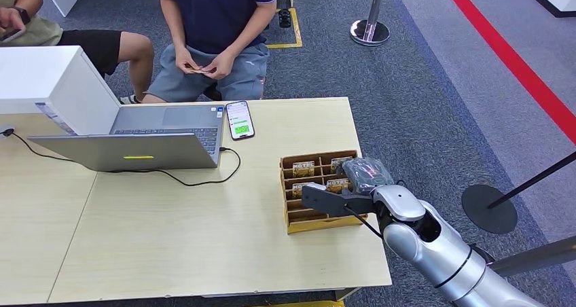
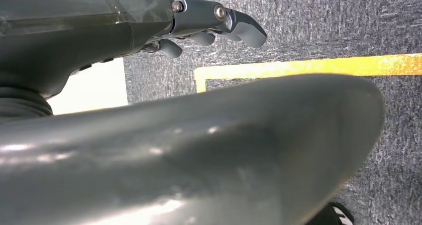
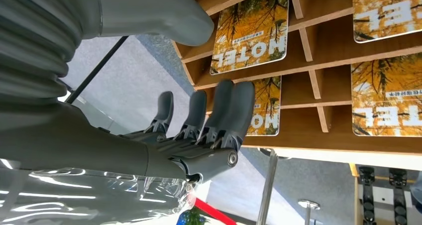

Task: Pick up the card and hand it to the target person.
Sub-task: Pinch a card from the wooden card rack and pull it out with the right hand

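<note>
A wooden card rack (image 1: 307, 219) stands at the table's right side, with yellow HOTEL cards (image 1: 303, 169) in several of its slots. My right hand (image 1: 345, 188) hovers over the rack's right half and holds nothing. Up close, the right hand (image 3: 199, 130) has its fingers (image 3: 234, 105) stretched out just in front of one card (image 3: 266, 110), and the thumb is spread apart above another card (image 3: 251, 31). More cards (image 3: 385, 98) lie in neighbouring slots of the rack (image 3: 323, 60). My left hand (image 2: 214, 21) hangs over grey carpet with nothing in it.
A person in a dark blue shirt (image 1: 210, 8) sits across the table, hands (image 1: 200, 66) together. A second person (image 1: 27, 22) sits at far left. A laptop (image 1: 136, 140), phone (image 1: 239, 119), white box (image 1: 47, 83) and cable (image 1: 197, 182) occupy the table. Stanchion bases (image 1: 489, 208) stand to the right.
</note>
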`<action>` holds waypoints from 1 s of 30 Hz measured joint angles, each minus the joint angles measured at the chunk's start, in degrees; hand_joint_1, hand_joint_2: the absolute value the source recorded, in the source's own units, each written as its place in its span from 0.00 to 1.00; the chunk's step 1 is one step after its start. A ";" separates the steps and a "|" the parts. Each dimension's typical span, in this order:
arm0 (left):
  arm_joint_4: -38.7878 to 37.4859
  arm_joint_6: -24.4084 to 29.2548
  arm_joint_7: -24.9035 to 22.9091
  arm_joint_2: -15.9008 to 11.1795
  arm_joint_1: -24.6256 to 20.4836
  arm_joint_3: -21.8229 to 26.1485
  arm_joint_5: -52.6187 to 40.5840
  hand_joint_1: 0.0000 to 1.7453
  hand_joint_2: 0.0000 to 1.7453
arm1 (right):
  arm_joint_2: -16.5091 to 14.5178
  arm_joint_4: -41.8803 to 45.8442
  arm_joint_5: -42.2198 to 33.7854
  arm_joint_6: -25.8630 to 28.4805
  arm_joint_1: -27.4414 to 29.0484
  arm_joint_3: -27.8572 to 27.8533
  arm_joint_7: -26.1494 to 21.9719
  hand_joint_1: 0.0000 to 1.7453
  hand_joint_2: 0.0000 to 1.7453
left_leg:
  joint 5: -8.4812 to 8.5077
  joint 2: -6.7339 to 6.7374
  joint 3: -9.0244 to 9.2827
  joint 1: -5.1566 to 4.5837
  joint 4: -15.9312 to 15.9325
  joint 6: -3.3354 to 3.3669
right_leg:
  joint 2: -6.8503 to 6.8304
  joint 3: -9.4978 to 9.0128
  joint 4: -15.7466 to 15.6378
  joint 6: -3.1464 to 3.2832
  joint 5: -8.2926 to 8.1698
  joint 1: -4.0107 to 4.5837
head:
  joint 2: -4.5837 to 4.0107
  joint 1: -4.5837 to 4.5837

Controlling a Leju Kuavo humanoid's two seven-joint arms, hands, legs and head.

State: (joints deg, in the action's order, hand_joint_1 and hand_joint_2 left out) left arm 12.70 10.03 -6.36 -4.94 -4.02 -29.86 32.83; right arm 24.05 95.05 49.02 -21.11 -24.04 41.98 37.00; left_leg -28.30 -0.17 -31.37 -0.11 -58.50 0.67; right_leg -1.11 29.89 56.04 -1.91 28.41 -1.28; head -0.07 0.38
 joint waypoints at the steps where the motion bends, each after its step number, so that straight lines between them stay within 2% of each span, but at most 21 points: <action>1: 0.00 0.00 0.00 0.00 0.00 0.00 0.03 0.00 0.00 | -0.01 -0.13 -0.09 -0.01 0.00 -0.01 0.00 0.55 1.00 | 0.00 0.00 0.00 0.00 0.00 0.00 | 0.00 0.00 0.00 0.00 0.00 0.00 | 0.00 0.01; 6: 0.00 0.00 0.00 0.00 0.00 0.00 0.15 0.00 0.00 | -0.11 -0.73 -0.49 0.00 0.00 -0.03 0.00 0.63 1.00 | 0.00 0.00 0.00 0.00 0.00 0.00 | 0.00 0.00 0.00 0.00 0.00 0.00 | 0.00 0.00; 15: 0.00 0.00 0.00 0.00 0.00 0.00 0.31 0.00 0.00 | -0.29 -1.16 -0.98 0.39 -0.03 -0.10 0.08 0.60 1.00 | 0.00 0.00 0.00 0.00 0.00 0.00 | 0.00 0.00 0.00 0.00 0.00 0.00 | 0.00 0.00; 18: 0.00 0.00 0.01 0.00 0.00 0.00 0.32 0.00 0.00 | -0.29 -1.18 -1.00 0.42 -0.03 -0.10 0.11 0.64 1.00 | 0.00 0.00 0.00 0.00 0.00 0.00 | 0.00 0.00 0.00 0.00 0.00 0.00 | 0.00 0.00; 23: 0.00 0.00 0.01 0.00 0.00 0.00 0.39 0.00 0.00 | -0.30 -1.18 -1.01 0.42 -0.05 -0.10 0.13 0.60 1.00 | 0.00 0.00 0.00 0.00 0.00 0.00 | 0.00 0.00 0.00 0.00 0.00 0.00 | 0.00 0.01; 30: 0.00 0.02 0.15 0.01 0.00 0.00 0.49 0.00 0.00 | -0.31 -1.18 -1.18 0.42 -0.08 -0.10 0.16 0.66 1.00 | 0.00 0.00 0.00 0.00 0.00 0.00 | 0.00 0.00 0.00 0.00 0.00 0.00 | 0.00 0.01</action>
State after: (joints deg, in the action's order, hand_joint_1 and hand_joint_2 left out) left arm 12.70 10.05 -6.21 -4.93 -4.02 -29.86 33.32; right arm 23.74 93.87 47.84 -20.70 -24.12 41.88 37.17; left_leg -28.30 -0.16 -31.37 -0.11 -58.50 0.67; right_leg -1.11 29.89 56.04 -1.91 28.41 -1.28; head -0.07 0.38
